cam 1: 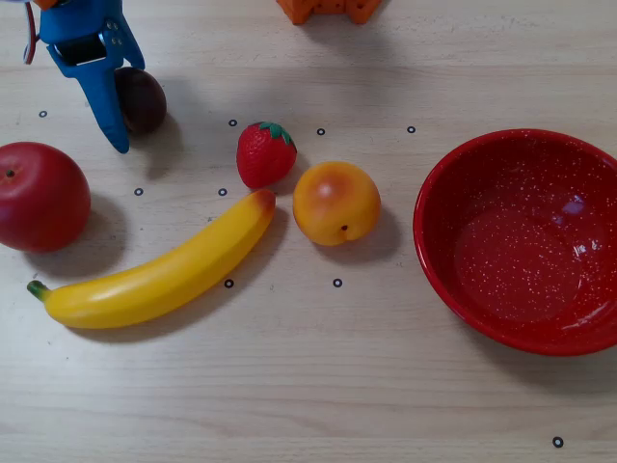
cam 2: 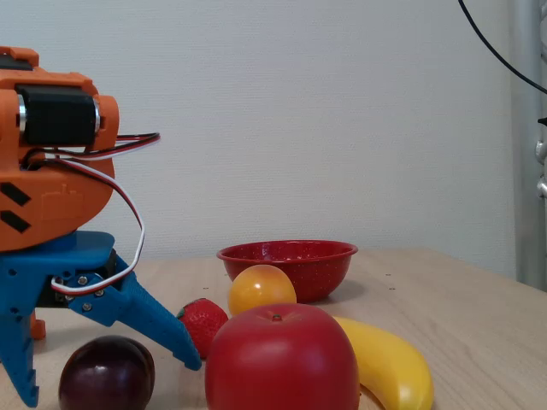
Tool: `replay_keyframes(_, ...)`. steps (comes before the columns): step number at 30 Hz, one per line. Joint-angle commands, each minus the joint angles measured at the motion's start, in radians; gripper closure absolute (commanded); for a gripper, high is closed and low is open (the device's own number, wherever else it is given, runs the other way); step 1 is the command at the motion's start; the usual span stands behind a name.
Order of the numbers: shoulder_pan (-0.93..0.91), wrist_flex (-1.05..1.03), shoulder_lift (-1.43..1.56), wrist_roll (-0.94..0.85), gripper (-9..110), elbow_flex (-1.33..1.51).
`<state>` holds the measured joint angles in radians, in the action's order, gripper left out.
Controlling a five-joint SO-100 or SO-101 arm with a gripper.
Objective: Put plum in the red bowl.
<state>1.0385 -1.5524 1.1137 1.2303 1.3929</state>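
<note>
Blue fingers [cam 2: 162, 329] of the gripper [cam 2: 107, 376] spread wide, straddling the plum [cam 2: 107, 373] (gripping nothing). It looks glossy, likely slippery; grasp across its middle.

Pale wooden counter before a plain white wall.

The counter [cam 1: 318, 386] is light wood with fine horizontal grain, dotted with small black ring marks [cam 1: 336, 283] spaced in rows across its top, as the overhead view shows. In the fixed view the wall [cam 2: 325, 111] behind is a flat, lightly textured white, evenly lit with soft shadows on the counter [cam 2: 461, 307]. At the right edge stands a grey metal post [cam 2: 532, 145], and a thin black cable [cam 2: 500, 60] curves down across the upper right corner.
</note>
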Motion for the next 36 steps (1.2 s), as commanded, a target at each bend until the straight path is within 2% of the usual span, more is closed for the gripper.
replay_keyframes(1, -0.008, 0.025, 0.032, 0.003, 50, -0.028)
replay_keyframes(14, -0.015, 0.037, 0.034, 0.006, 55, -0.008)
replay_keyframes(36, -0.021, 0.074, 0.037, -0.02, 54, -0.009)
